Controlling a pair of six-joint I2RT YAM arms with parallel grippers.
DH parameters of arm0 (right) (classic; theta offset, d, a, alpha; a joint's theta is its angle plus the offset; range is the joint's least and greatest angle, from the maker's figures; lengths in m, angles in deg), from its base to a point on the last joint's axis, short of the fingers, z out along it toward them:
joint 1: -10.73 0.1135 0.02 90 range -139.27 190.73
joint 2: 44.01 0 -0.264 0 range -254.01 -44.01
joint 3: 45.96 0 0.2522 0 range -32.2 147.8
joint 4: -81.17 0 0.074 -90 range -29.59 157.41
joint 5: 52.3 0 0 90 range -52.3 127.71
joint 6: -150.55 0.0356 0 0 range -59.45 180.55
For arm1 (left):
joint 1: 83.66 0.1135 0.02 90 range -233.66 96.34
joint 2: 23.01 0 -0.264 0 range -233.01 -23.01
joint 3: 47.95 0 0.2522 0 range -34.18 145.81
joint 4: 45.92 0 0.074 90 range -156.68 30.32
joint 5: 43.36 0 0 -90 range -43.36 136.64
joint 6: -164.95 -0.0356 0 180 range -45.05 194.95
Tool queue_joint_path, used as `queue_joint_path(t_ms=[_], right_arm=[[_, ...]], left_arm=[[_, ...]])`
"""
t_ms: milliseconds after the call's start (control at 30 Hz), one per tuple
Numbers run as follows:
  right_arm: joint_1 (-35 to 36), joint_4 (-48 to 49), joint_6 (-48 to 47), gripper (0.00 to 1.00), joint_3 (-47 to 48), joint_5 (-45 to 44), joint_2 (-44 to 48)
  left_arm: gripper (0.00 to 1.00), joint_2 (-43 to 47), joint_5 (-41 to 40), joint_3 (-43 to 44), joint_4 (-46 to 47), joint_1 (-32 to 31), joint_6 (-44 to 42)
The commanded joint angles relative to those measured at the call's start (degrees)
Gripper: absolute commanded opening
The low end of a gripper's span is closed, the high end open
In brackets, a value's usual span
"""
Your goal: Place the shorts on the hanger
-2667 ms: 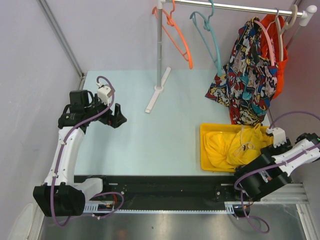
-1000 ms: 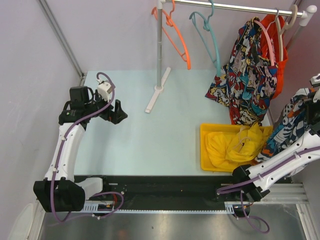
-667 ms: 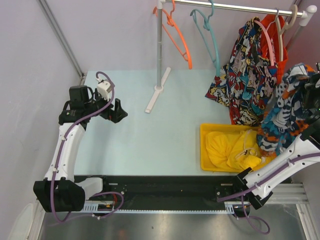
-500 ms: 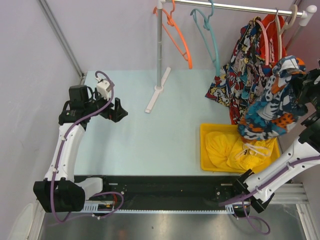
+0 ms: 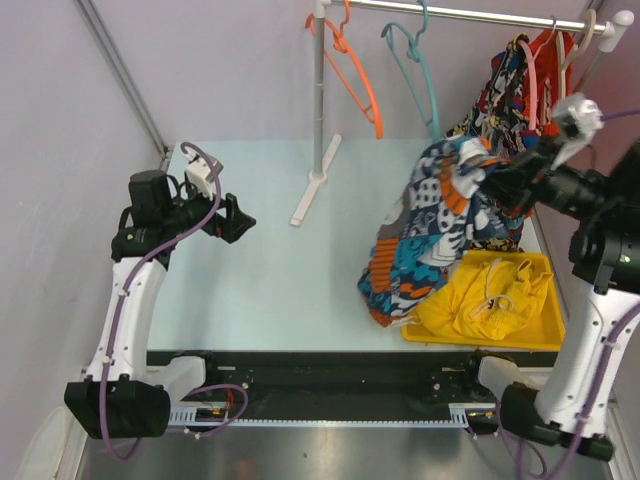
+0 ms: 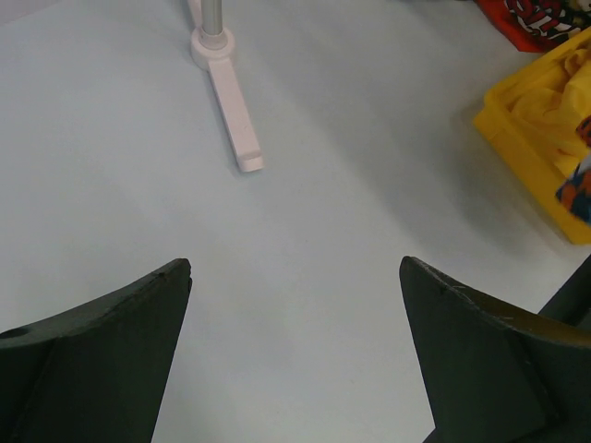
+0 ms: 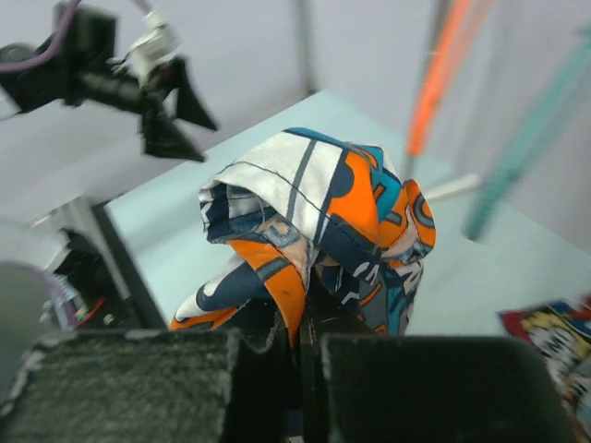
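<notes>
The shorts (image 5: pixel 430 225), printed in navy, teal, orange and white, hang in the air over the table's right half, bunched from my right gripper (image 5: pixel 497 180), which is shut on their upper edge. In the right wrist view the shorts (image 7: pixel 323 212) fold over the closed jaws of the right gripper (image 7: pixel 309 309). The teal hanger (image 5: pixel 425 70) hangs by its hook from the rail at the back, left of and behind the shorts. My left gripper (image 5: pixel 237 217) is open above the table's left side, its fingers (image 6: pixel 111 332) wide apart with bare table between them.
An orange hanger (image 5: pixel 352 70) hangs left of the teal one. Comic-print shorts on a pink hanger (image 5: pixel 528 85) fill the rail's right end. A yellow tray (image 5: pixel 545 335) with a yellow garment (image 5: pixel 490 295) sits front right. The rack's post and foot (image 5: pixel 315 180) stand at the table's middle back.
My right arm has swung up and to the left, carrying the shorts from the far right edge to above the table beside the tray. The left arm has barely moved.
</notes>
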Motion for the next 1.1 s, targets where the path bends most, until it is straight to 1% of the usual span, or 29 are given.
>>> queue_joint_path(t_ms=[0,67,100,133,167,200,233,267,300,333,367,400,433,500,533,567,600,633,667,700,733,767,800,833,867,900,1000,1033,1067], right_arm=[[26.22,-7.32,-5.55,0.00,2.01,-20.57,-4.86],[36.66,-6.64,-7.31,0.00,-0.10,-27.48,-5.47],[40.88,-5.51,-7.93,0.00,-0.98,-33.61,-5.82],[48.84,-5.50,-9.06,0.00,-1.51,-36.10,-6.52],[51.79,-5.67,-11.16,0.00,-1.25,-38.39,-7.84],[54.95,-6.54,-12.40,0.00,-0.29,-42.59,-10.55],[59.25,-6.81,-13.37,0.00,1.72,-44.72,-12.49],[61.47,-7.16,-14.60,0.00,3.30,-46.22,-14.42],[63.40,-7.69,-17.40,0.00,4.71,-49.80,-18.53],[66.47,-7.61,-18.55,0.00,7.42,-51.67,-20.66],[67.20,-7.00,-19.52,0.00,8.41,-52.90,-22.60],[67.73,-5.34,-20.66,0.00,9.37,-54.22,-24.96],[68.25,-4.28,-21.11,0.00,10.51,-54.58,-29.08],[69.83,-2.08,-22.86,0.00,14.81,-55.37,-34.10],[70.54,-1.72,-23.22,0.00,16.83,-55.72,-39.52],[71.33,-1.37,-23.57,0.00,21.20,-56.16,-42.10],[73.34,-1.37,-24.01,0.00,23.51,-56.69,-44.74],[74.40,-1.54,-24.62,0.03,25.88,-57.30,-50.51],[75.54,-2.15,-24.20,0.15,28.95,-58.18,-53.09],[77.03,-5.29,-23.76,0.29,35.42,-58.80,-56.25],[77.57,-7.67,-21.66,0.63,39.84,-58.54,-58.63],[77.75,-10.13,-20.25,0.75,43.19,-58.28,-62.04],[77.84,-14.07,-19.19,0.82,47.05,-57.49,-62.60],[77.66,-14.98,-17.53,0.99,46.57,-57.40,-62.08],[77.49,-14.90,-17.34,1.00,44.56,-57.57,-58.25],[77.14,-14.38,-17.34,1.00,38.10,-57.66,-55.95],[75.73,-14.46,-17.95,1.00,30.59,-58.45,-46.02],[74.95,-14.55,-17.95,1.00,25.61,-58.19,-43.47],[74.59,-14.29,-18.21,1.00,23.03,-57.75,-41.10]], left_arm=[[1.00,2.60,1.65,0.07,1.86,-0.35,0.52],[1.00,2.96,0.35,0.33,1.24,-0.27,0.17],[1.00,3.22,-0.62,0.51,0.80,-0.18,0.43],[1.00,3.31,-1.33,0.68,0.54,-0.09,0.78],[1.00,3.48,-1.42,0.86,0.27,0.52,1.82],[1.00,3.49,-1.08,0.77,0.18,1.31,2.88],[1.00,3.57,-0.99,0.68,0.79,3.40,4.19],[1.00,3.57,-0.55,0.07,1.41,4.99,7.34],[1.00,3.75,1.28,-0.37,2.37,7.10,9.29],[1.00,3.84,2.87,-0.81,4.47,12.08,11.22],[1.00,3.75,4.88,-1.42,5.36,14.82,14.98],[1.00,3.40,9.95,-1.69,6.33,17.64,16.67],[1.00,2.96,12.09,-1.78,7.55,22.10,18.17],[1.00,2.34,16.48,-1.43,7.83,25.12,20.20],[1.00,2.26,16.85,-1.17,7.74,26.61,20.12],[1.00,2.08,16.60,-0.38,6.18,27.15,19.07],[1.00,2.08,15.98,-0.02,5.38,27.50,18.45],[1.00,2.25,15.02,0.24,4.50,28.03,17.66],[1.00,2.25,14.58,0.77,2.66,28.30,15.74],[1.00,2.69,13.88,0.94,1.95,28.47,14.94],[1.00,3.04,13.09,1.12,1.42,29.17,14.15],[1.00,3.31,12.90,1.38,0.81,29.35,12.57],[1.00,3.83,12.55,1.56,-0.51,29.53,10.56],[1.00,4.18,12.38,1.65,-0.78,29.62,8.19],[1.00,4.45,12.46,1.39,-0.96,29.62,7.29],[1.00,4.45,12.81,1.21,-0.61,29.70,6.33],[1.00,3.23,18.51,0.77,0.18,29.09,3.16],[1.00,2.70,18.88,0.94,0.01,26.74,1.06],[1.00,2.17,16.96,1.90,-0.78,24.54,-0.96]])
